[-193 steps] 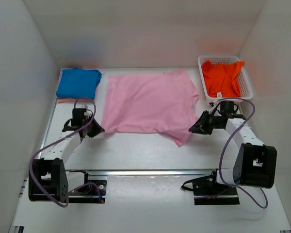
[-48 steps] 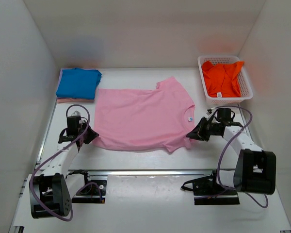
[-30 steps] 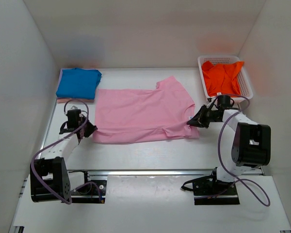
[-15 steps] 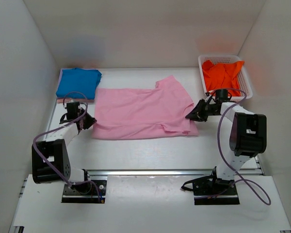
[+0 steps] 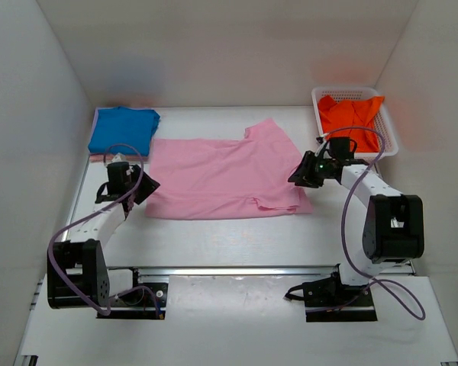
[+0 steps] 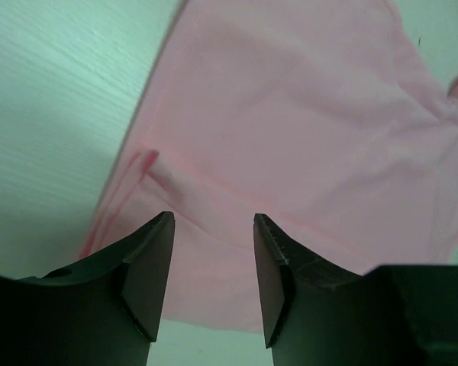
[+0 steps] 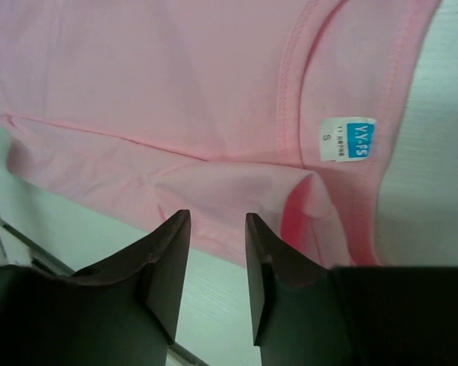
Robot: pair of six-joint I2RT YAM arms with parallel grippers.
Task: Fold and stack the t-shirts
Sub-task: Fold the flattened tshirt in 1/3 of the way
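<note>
The light pink t-shirt (image 5: 221,171) lies on the table with its near strip folded over onto itself. It also shows in the left wrist view (image 6: 305,114) and the right wrist view (image 7: 160,84), where its collar tag is visible. My left gripper (image 5: 145,187) is open and empty above the shirt's left edge; it shows in its own view (image 6: 214,229). My right gripper (image 5: 298,177) is open and empty above the shirt's right edge by the collar, seen too in its own view (image 7: 217,221). The bright blue t-shirt (image 5: 124,130) lies folded at the back left. The orange t-shirt (image 5: 349,120) sits crumpled in the basket.
The white lattice basket (image 5: 391,145) stands at the back right. A pink layer (image 5: 107,158) peeks out under the blue shirt. White walls enclose the table on the left, back and right.
Both grippers carried the pink shirt's near edge away from the bases, folding the near strip over the shirt, then let go. They now stand open above its left and right edges.
</note>
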